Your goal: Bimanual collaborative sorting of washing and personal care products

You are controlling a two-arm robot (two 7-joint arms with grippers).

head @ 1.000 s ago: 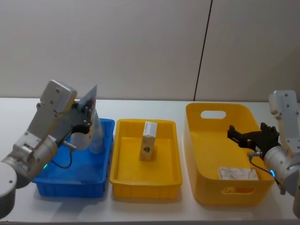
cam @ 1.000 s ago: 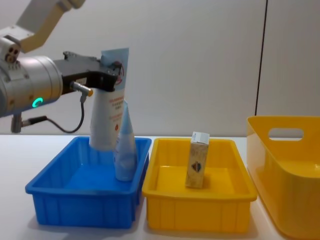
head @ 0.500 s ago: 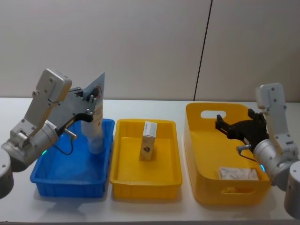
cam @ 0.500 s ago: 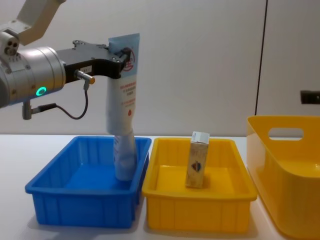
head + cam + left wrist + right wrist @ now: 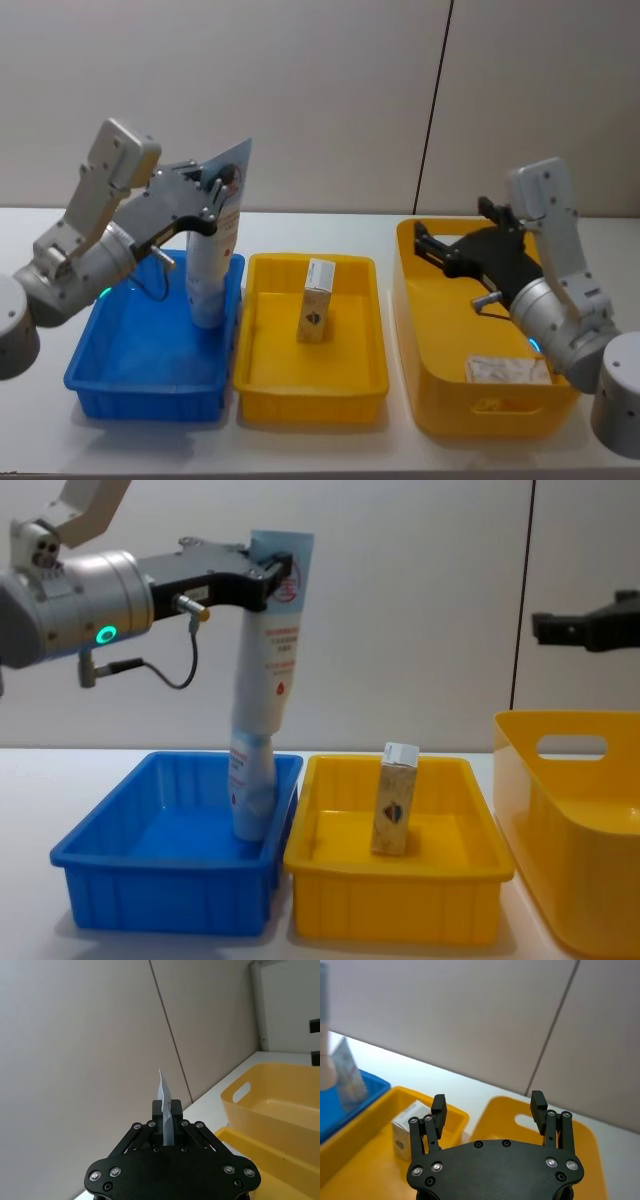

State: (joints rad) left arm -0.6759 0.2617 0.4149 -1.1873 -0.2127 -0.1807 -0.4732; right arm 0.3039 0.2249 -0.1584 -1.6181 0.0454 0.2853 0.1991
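Background: plain grey wall with one dark seam, above a white table (image 5: 320, 455) carrying three bins in a row.
Bins: blue bin (image 5: 140, 400) left, tray (image 5: 310, 385) middle, big bin (image 5: 480, 412) right.
Left gripper (image 5: 166, 1110): jaws pinched tight on the flat crimped end of a tube (image 5: 275, 650), which hangs cap-down over the blue bin's far right corner.
Second tube (image 5: 250, 792): stands in that same corner, against the right wall.
Right gripper (image 5: 488, 1097): jaws wide apart, gripping nothing, poised above the big bin and aimed left.
Carton (image 5: 317, 300): upright in the tray's far half.
Block (image 5: 507, 370): flat in the big bin's near end, midway across.
Risk 1: the hanging tube's cap sits right at the second tube's top, so lowering or releasing it may topple that one.
Risk 2: the drop point lies close to the rim, so a tilted fall could tip the tube into the tray.
Risk 3: a grip on thin crimp alone may let the tube swing or slip.
Chest view: separates the two tubes, one above the other, though contact between them cannot be told; the head view merges them.
Head view: looks down onto the block, where the chest view meets the big bin's wall.
Wrist views: confirm each jaw's state directly.
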